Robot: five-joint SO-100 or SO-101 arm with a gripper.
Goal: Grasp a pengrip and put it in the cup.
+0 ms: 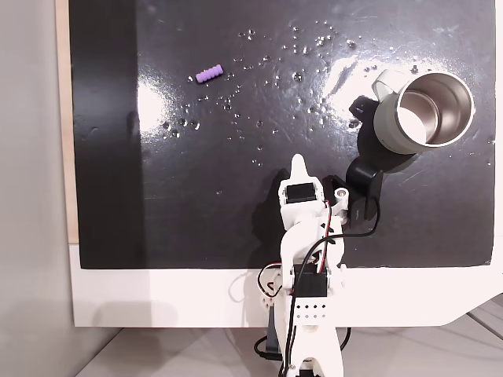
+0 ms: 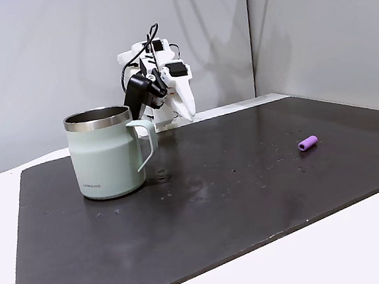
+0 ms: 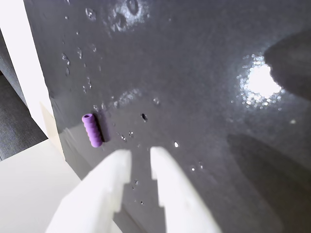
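The worktop (image 1: 157, 196) spreads out ahead of me, a white board carrying a big dark mat (image 2: 256, 196), glossy enough to throw back glare and speckled with small droplets or flecks (I cannot tell which). Plain pale walls close off the room behind my base in a fixed view, and nothing else stands on the mat besides the task's two things.

The cup (image 1: 428, 110) sits off to one side of my gripper, to the right as the top-down fixed view shows it, upright with its steel inside open to the top and its little handle turned toward the far edge. It is well apart from me and empty as far as I can see.

My gripper (image 3: 140, 155) hangs folded back near my base, above the mat, with its two white fingers (image 3: 116, 167) a narrow gap apart and nothing between them.

The pengrip (image 3: 92, 129) lies flat on the mat ahead of my gripper and off to the left in the wrist view, near the mat's edge, well apart from the cup and clear of my fingers.

I judge I am at the very start: the reach to the pengrip is not yet made. The next move calls for swinging toward it, spreading my fingers wider and lining them across its short ribbed body, since so small and soft a thing could roll or squirt away from a careless pinch.
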